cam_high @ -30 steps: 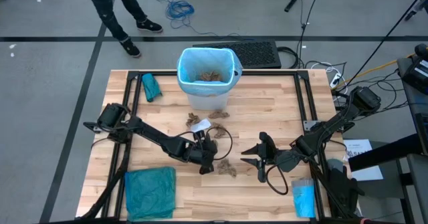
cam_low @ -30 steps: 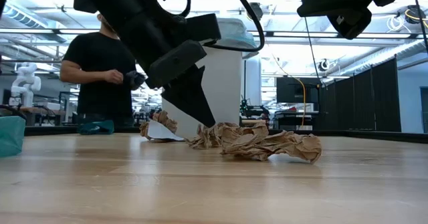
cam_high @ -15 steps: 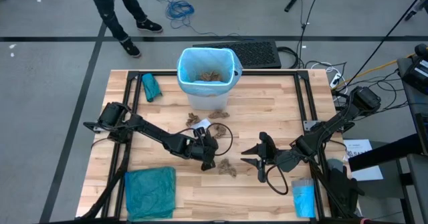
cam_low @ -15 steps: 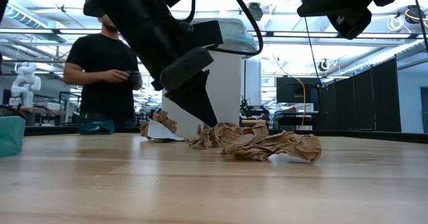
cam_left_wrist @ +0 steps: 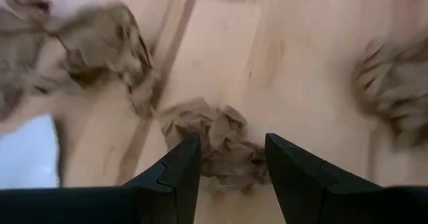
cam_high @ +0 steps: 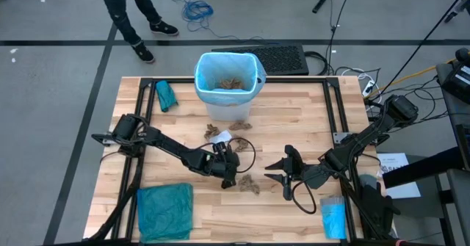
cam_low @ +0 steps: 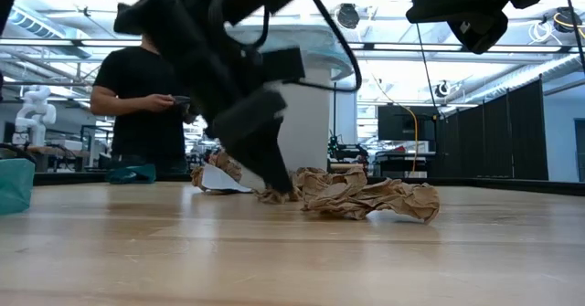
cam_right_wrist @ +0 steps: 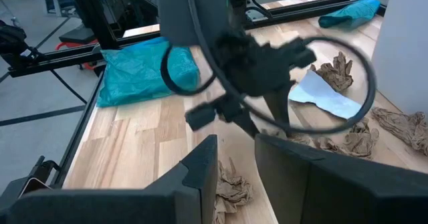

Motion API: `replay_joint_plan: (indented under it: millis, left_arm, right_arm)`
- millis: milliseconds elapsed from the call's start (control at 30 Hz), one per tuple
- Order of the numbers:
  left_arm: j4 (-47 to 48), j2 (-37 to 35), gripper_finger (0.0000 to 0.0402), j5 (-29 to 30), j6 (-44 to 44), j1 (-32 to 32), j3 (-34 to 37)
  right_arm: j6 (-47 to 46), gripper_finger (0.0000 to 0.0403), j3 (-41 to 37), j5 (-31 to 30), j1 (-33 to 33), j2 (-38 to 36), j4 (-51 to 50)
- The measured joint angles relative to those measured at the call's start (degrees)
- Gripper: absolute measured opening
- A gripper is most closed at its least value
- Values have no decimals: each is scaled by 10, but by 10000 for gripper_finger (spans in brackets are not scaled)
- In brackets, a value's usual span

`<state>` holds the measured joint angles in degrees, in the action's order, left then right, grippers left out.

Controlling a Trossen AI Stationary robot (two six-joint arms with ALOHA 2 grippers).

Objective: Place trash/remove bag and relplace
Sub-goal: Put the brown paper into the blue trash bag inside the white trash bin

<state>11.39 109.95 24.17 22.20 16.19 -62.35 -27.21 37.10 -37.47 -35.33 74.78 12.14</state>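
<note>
A white bin (cam_high: 228,81) lined with the light blue bag (cam_high: 203,92) stands at the table's far middle, brown paper trash inside it. More crumpled brown scraps lie on the wood near the middle (cam_high: 248,185) (cam_low: 366,196), and two nearer the bin (cam_high: 214,131). My left gripper (cam_high: 230,177) (cam_left_wrist: 231,164) is open and slants down with its fingertips on either side of one scrap (cam_left_wrist: 217,140). My right gripper (cam_high: 273,172) (cam_right_wrist: 234,164) hangs open above the table to the right of the scraps, holding nothing. My left gripper has one finger (cam_left_wrist: 180,167) on each side of a crumpled paper scrap that lies on the table, coming at it slanting down from the table's left. Whether the fingers touch the paper, I cannot tell.
A folded teal bag (cam_high: 165,211) lies at the near left and a smaller teal bundle (cam_high: 166,95) left of the bin. A white sheet (cam_high: 220,137) lies by the scraps. A light blue pack (cam_high: 333,218) sits at the near right. A person stands beyond the far edge (cam_low: 142,96).
My left gripper has sunk a little, bringing its fingertips down to the table around the scrap, with the gap between them unchanged. The scraps have stayed where they were.
</note>
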Motion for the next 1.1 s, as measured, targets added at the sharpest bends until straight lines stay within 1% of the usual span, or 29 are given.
replay_joint_plan:
  millis: [200,1100]
  left_arm:
    - [-11,17,164,7,15,0,-1]
    - [-3,21,164,12,14,0,-15]
  right_arm:
    - [-1,93,0,0,0,0,0]
    - [0,93,0,0,0,0,0]
